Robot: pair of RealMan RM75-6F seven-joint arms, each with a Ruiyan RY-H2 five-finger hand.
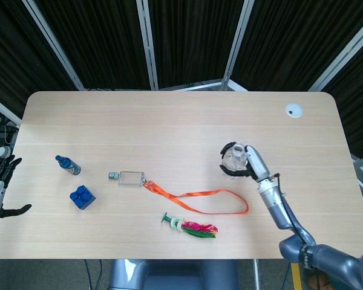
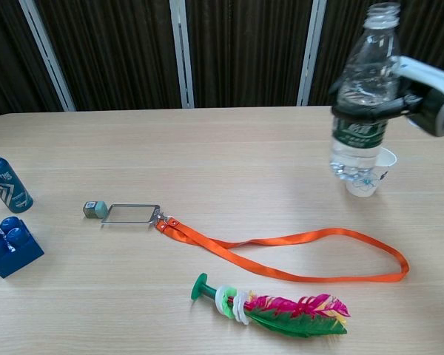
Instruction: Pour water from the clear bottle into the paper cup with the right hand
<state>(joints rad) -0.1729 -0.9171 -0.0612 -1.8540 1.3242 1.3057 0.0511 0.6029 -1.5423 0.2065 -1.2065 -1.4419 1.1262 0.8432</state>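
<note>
Dark curtain panels w/ grey frame bars behind; light wood table (image 1: 169,121) w/ rounded corners, grommet (image 1: 294,110) at far right.

Clear bottle (image 2: 362,103) is uncapped, upright, lifted off the table, some water in the lower part. Right hand (image 2: 428,96) grips it just above the label. Paper cup (image 2: 370,177) sits just behind/below the bottle base; contents can't be seen.

Head view only: left hand (image 1: 0,187) at table's left edge, fingers spread, holding nothing. Chest view shows blue bottle (image 2: 4,181), blue block (image 2: 9,248), orange lanyard (image 2: 281,248), feather toy (image 2: 281,305) closer up.
</note>
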